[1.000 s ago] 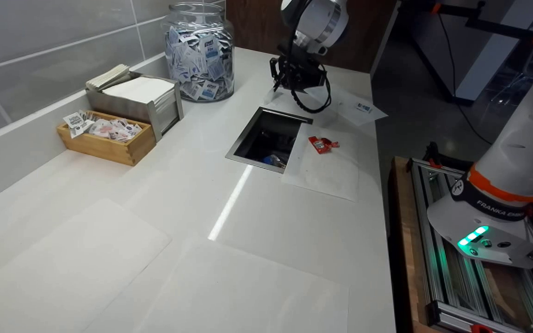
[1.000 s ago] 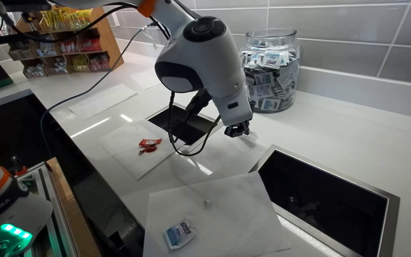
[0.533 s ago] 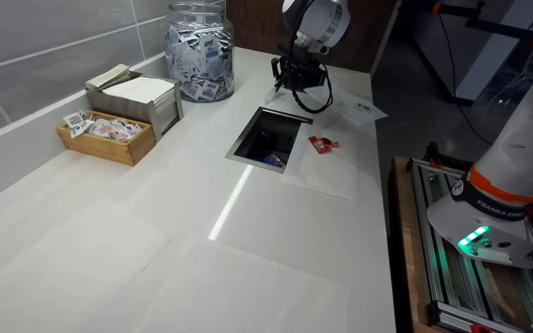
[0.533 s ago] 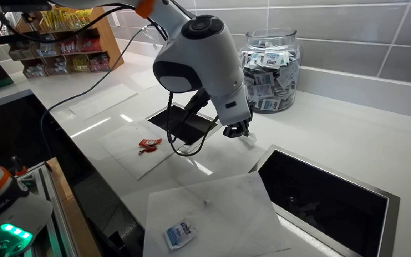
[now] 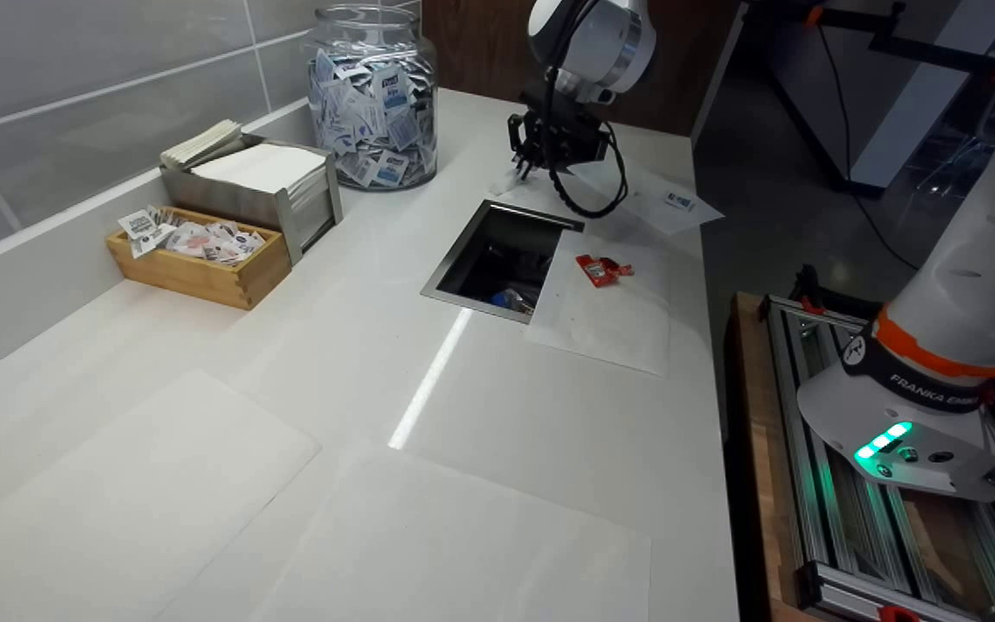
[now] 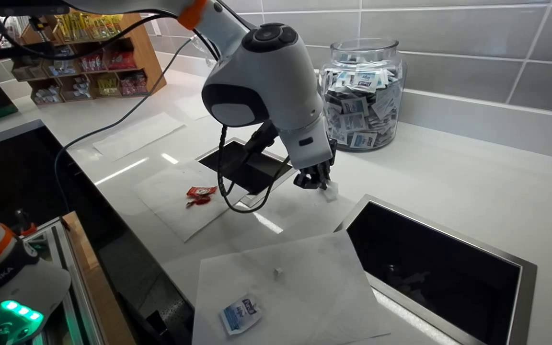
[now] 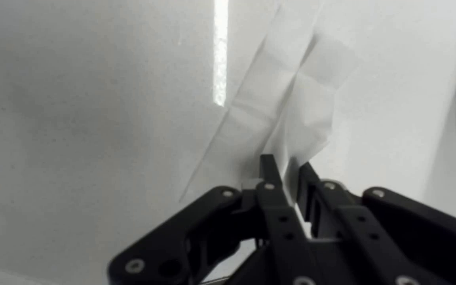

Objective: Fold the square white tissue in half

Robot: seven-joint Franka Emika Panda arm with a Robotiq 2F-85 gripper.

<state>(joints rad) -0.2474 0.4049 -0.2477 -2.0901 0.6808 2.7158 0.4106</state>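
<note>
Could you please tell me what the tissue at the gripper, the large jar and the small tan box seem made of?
The tissue looks like thin, matte paper: it shows creases and crisp edges. The large jar seems glossy, clear glass: packets show through its shiny wall, though plastic is possible. The small box is probably smooth wood or bamboo, judging by its tan walls.

A thin, straight-edged white paper tissue point(image 7: 259, 99), crossed by creases, on the counter point(image 6: 487, 187). One side lies flat as a long strip; beside it, across a narrow shadowed gap, a puckered flap rises between the slightly parted fingers of the gripper point(image 7: 288, 168). The tissue lies between the counter's wall-side and opposite long edges, touching neither.
</note>
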